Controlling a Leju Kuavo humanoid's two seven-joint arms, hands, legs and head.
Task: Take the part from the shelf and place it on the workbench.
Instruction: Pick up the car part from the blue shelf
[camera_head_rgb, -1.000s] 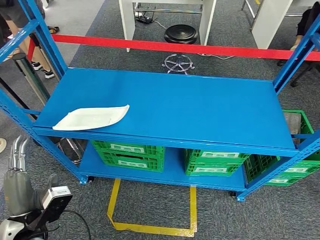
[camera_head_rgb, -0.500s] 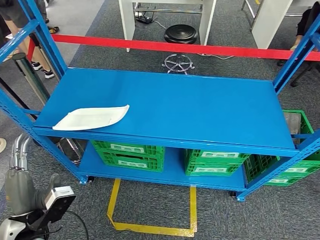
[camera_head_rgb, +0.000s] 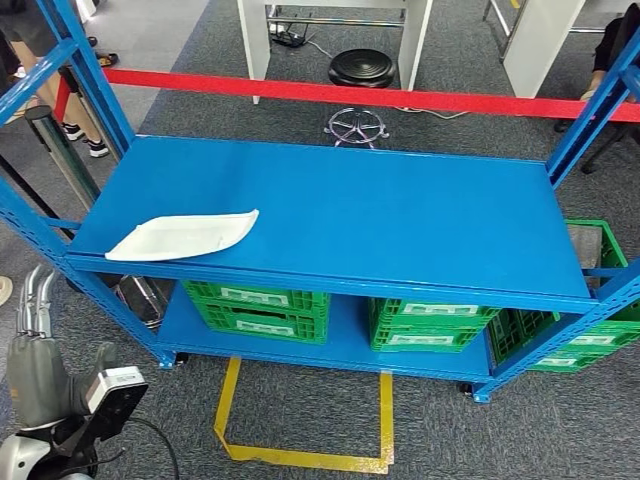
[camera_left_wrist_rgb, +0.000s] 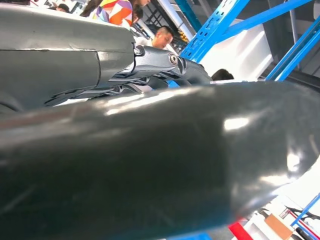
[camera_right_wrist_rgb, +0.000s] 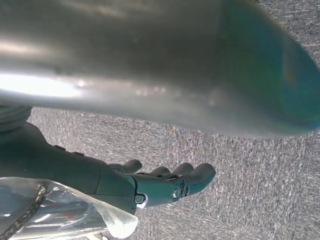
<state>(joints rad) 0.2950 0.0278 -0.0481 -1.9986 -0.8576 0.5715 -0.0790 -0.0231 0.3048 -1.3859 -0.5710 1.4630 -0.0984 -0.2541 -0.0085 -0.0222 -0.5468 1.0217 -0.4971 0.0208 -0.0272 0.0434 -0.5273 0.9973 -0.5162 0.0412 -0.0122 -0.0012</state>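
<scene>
A flat white part (camera_head_rgb: 185, 235) lies on the top board of the blue shelf (camera_head_rgb: 377, 215), near its front left corner. My left hand (camera_head_rgb: 34, 355) hangs low at the shelf's left, below and in front of the part and well apart from it. Its fingers point up and hold nothing. In the left wrist view the dark fingers (camera_left_wrist_rgb: 158, 62) show behind the thick thumb and end short of its tip. My right hand (camera_right_wrist_rgb: 166, 182) hangs over the grey carpet with its fingers extended and nothing in them.
Green crates (camera_head_rgb: 256, 308) (camera_head_rgb: 426, 327) sit on the lower board, and another (camera_head_rgb: 596, 335) stands at the right end. A yellow tape square (camera_head_rgb: 302, 455) marks the floor in front. Red barrier tape (camera_head_rgb: 377, 97), a stool (camera_head_rgb: 361, 68) and a person's feet (camera_head_rgb: 83, 140) lie beyond.
My left hand has wavered slightly at the lower left. The part and the shelf have not moved.
</scene>
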